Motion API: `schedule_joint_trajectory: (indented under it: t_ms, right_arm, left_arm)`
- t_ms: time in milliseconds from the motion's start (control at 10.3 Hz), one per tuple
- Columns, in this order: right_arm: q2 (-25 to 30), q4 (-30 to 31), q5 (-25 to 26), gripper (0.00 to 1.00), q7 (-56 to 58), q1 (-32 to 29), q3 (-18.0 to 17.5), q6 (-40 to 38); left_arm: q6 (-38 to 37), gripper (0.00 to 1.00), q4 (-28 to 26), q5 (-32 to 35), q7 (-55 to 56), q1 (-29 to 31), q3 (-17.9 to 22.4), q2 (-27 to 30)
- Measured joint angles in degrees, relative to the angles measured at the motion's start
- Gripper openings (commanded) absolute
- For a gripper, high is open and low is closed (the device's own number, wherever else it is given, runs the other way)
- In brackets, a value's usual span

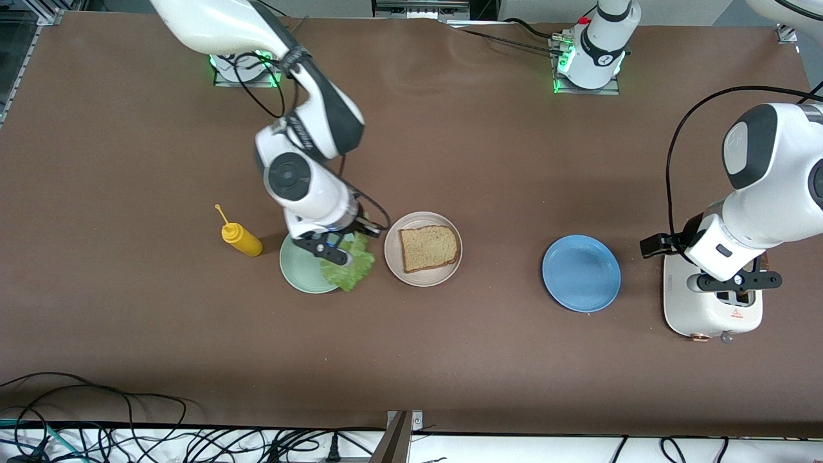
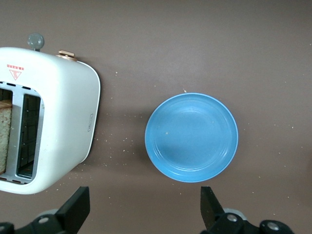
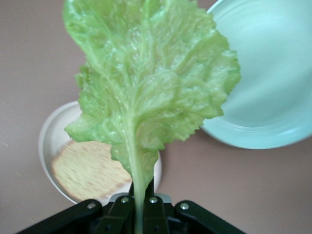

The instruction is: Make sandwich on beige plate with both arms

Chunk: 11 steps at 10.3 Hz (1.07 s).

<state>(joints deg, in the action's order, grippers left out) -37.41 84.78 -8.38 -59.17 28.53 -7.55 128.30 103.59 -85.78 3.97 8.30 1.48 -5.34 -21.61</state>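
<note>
We see a yellow squeeze bottle [image 1: 242,239] lying toward the right arm's end of the table, beside a mint-green plate [image 1: 299,270]. Over that plate's edge our right gripper [image 1: 335,249] is clamped on the stem of a lettuce leaf [image 1: 350,267]. Just beside it the beige plate [image 1: 393,257] carries one bread slice [image 1: 429,247]. Toward the left arm's end sit a blue plate [image 1: 581,273] and a white toaster [image 1: 712,313]; our left gripper [image 1: 739,281] hangs over the toaster, fingers apart.
</note>
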Motion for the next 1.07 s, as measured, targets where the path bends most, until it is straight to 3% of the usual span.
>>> schedule_joint_trajectory:
  t_ms: [194,582,777,1068]
  right_arm:
    - [-3.70,-1.06,-0.34,0.00,-9.93,1.84,-0.57,9.17]
    - [-9.10,-3.33,-0.40,0.00,-24.53,6.82,-0.74,15.78]
    - [-11.26,-3.64,-0.40,0.00,-28.28,7.74,-0.74,21.16]
    - [-11.98,-3.98,-0.39,0.00,-28.81,8.18,-0.74,21.88]
  left_arm:
    - [-0.01,1.00,0.02,0.00,0.00,0.00,0.00,0.00]
    - [-0.01,1.00,0.03,0.00,0.00,0.00,0.00,-0.01]
    - [-0.02,1.00,0.04,0.00,0.00,0.00,0.01,-0.01]
    - [-0.02,1.00,0.04,0.00,0.00,-0.01,0.00,-0.01]
